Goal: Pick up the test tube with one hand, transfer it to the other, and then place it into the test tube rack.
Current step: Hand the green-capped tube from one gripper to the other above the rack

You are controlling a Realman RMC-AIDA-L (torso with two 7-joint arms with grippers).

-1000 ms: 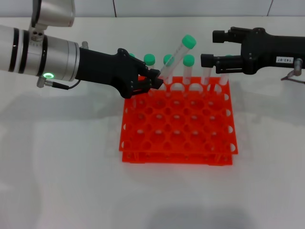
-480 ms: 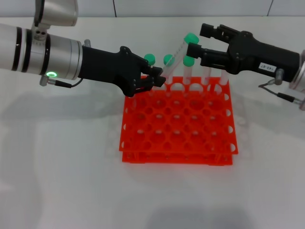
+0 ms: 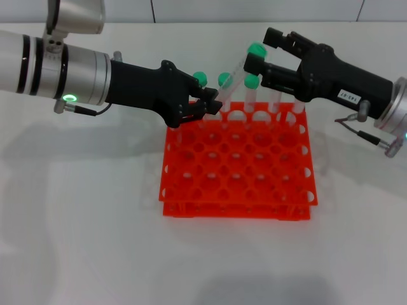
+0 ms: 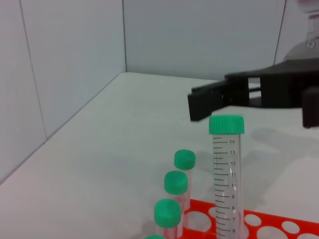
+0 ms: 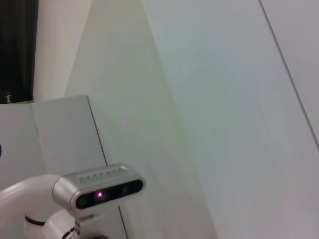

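My left gripper (image 3: pixel 213 105), black and unlabelled, is shut on the lower part of the test tube (image 3: pixel 236 75). It holds the tube tilted over the back row of the orange-red rack (image 3: pixel 238 166), with the green cap up and to the right. My right gripper (image 3: pixel 261 50), with the white label, is open, one finger on each side of the tube's cap. In the left wrist view the held tube (image 4: pixel 227 174) stands upright, with the right gripper's fingers (image 4: pixel 219 102) just above its cap.
Several other green-capped tubes (image 3: pixel 200 79) stand in the rack's back row and also show in the left wrist view (image 4: pixel 176 182). The rack's other holes are open. White table lies all around. The right wrist view shows only a wall and a camera head.
My right gripper has moved left and tilted, bringing its open fingers around the tube's cap. My left gripper has stayed shut on the tube, almost still.
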